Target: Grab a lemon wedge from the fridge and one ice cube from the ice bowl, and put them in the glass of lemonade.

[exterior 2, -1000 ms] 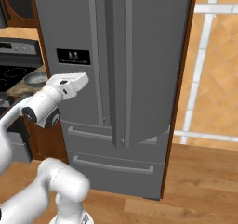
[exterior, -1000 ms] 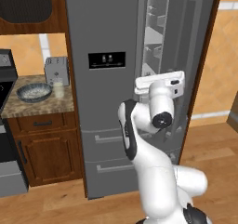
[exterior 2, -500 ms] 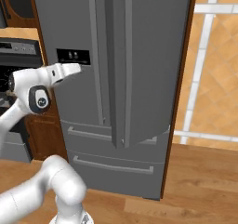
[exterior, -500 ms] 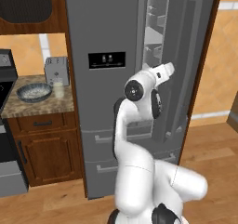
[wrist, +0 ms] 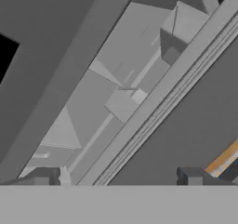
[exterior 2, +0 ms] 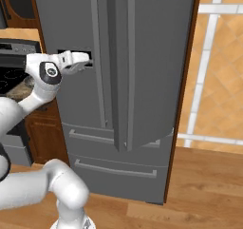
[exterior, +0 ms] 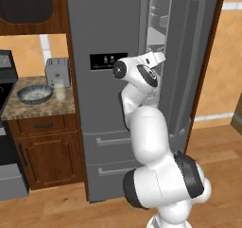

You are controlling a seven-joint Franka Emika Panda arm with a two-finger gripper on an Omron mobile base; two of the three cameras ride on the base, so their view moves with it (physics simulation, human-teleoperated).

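One fridge (exterior: 118, 28) door stands ajar; the gripper (wrist: 118, 175), fingers spread, should widen that gap before reaching for the shelves.

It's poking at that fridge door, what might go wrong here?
The fridge door looks only partly open, so the hand reaching into the narrow gap might bump the door edge. No lemon wedge shows on the shelves ahead, so it may grope blindly.

A kitchen: fridge (exterior: 123, 94), toaster (exterior: 57, 73), wooden cabinets (exterior: 45, 149).
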